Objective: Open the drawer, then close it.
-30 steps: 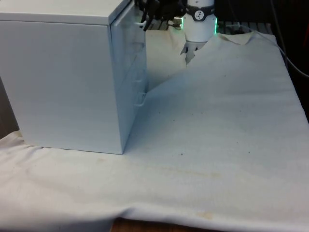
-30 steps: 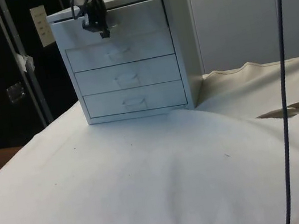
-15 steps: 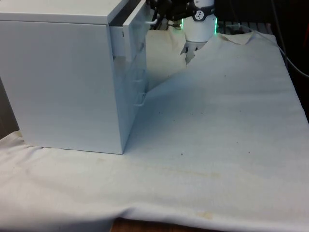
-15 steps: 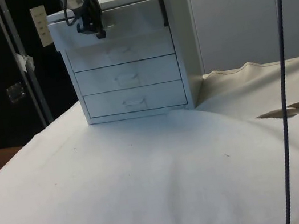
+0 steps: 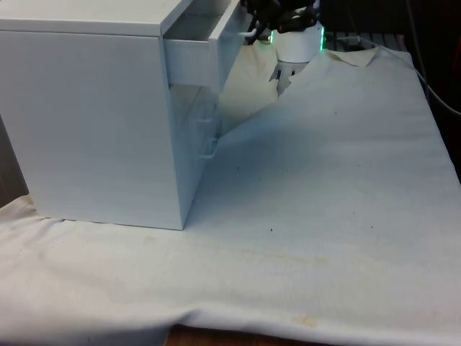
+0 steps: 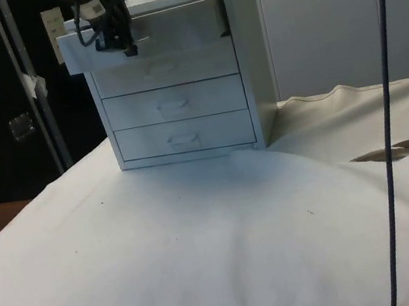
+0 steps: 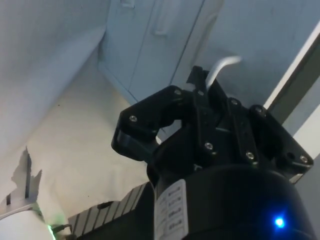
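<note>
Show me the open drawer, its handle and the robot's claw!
top drawer [image 6: 167, 29], side view, on its front panel.
handle [image 7: 220, 67], wrist view, on the metal bar.
gripper [image 6: 115, 43], side view, between its fingertips.

white cloth [image 5: 324, 216], dark cable [image 6: 386, 129]

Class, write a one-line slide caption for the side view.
Robot hand at the handle of the top drawer, pulled partly out of a white four-drawer chest.

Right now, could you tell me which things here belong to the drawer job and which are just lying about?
Part of the job:
- top drawer, pulled partly out
- its handle, with the pincer shut on it
- chest of drawers

Just there:
- three lower drawers, all shut
- white cloth
- hanging cable
</note>
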